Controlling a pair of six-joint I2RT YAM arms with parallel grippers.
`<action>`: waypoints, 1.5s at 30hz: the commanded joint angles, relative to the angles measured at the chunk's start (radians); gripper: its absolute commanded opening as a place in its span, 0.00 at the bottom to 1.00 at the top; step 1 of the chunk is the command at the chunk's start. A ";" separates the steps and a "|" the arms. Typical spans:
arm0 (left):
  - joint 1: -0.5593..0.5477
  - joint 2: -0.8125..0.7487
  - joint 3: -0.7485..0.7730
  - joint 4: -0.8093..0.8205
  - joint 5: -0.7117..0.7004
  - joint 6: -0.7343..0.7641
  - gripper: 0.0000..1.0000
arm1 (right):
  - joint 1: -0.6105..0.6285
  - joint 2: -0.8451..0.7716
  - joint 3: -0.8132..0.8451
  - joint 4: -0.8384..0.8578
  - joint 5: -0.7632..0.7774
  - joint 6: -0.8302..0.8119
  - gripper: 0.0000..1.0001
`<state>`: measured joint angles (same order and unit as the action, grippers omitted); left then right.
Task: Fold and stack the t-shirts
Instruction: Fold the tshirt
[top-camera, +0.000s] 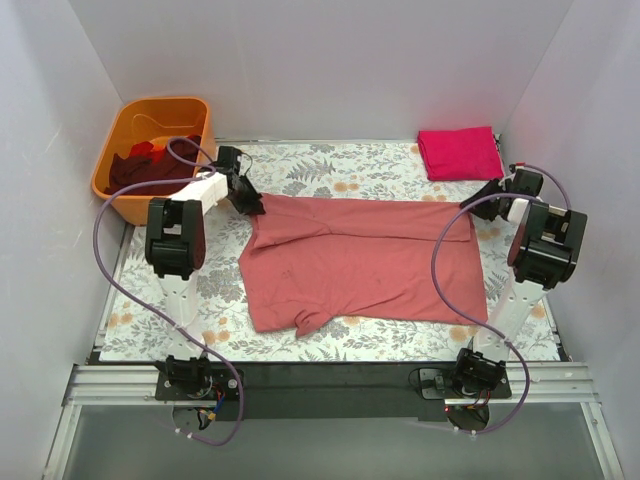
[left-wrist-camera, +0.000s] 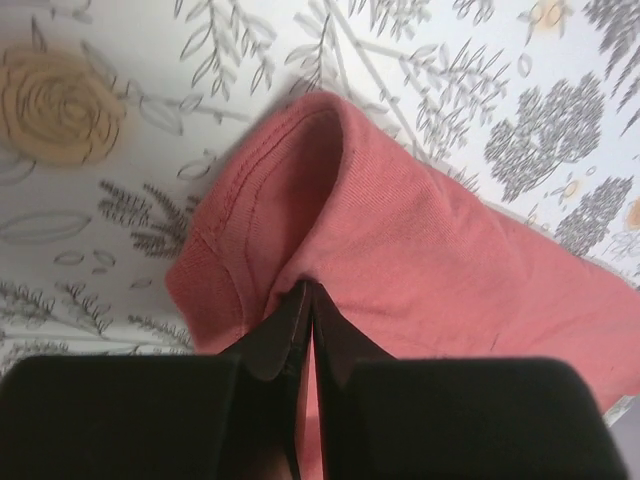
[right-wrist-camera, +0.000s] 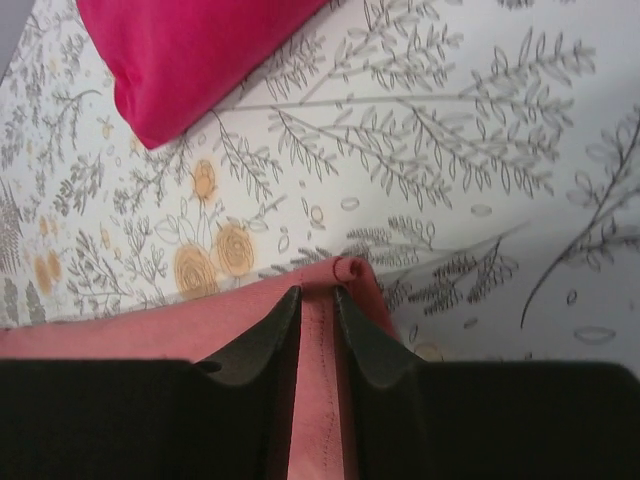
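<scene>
A dusty salmon-pink t-shirt (top-camera: 360, 262) lies spread across the middle of the floral cover, its far part folded over. My left gripper (top-camera: 250, 203) is shut on its far left corner, a sleeve hem (left-wrist-camera: 270, 200). My right gripper (top-camera: 478, 203) is shut on its far right corner, a stitched hem (right-wrist-camera: 340, 275). A folded bright magenta t-shirt (top-camera: 459, 153) lies at the far right; it also shows in the right wrist view (right-wrist-camera: 190, 50). Dark maroon and red shirts (top-camera: 140, 165) lie heaped in the orange tub (top-camera: 180, 112).
The orange tub stands at the far left corner, just behind my left arm. White walls close in the back and both sides. The floral table cover (top-camera: 330, 165) shows bare between the salmon shirt and the back wall.
</scene>
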<state>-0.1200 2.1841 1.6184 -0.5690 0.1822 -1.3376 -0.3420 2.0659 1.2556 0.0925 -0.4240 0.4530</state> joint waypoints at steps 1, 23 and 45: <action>0.011 0.048 0.049 -0.009 -0.099 0.015 0.04 | -0.005 0.059 0.082 0.018 0.001 -0.002 0.26; -0.116 -0.699 -0.578 0.178 -0.127 0.209 0.85 | 0.497 -0.513 -0.283 0.065 -0.065 -0.056 0.60; -0.216 -0.509 -0.530 0.245 -0.204 0.322 0.30 | 0.920 -0.297 -0.229 0.220 -0.082 -0.138 0.58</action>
<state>-0.3195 1.6958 1.0103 -0.3359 -0.0013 -1.0428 0.5655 1.7535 0.9737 0.2512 -0.5003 0.3565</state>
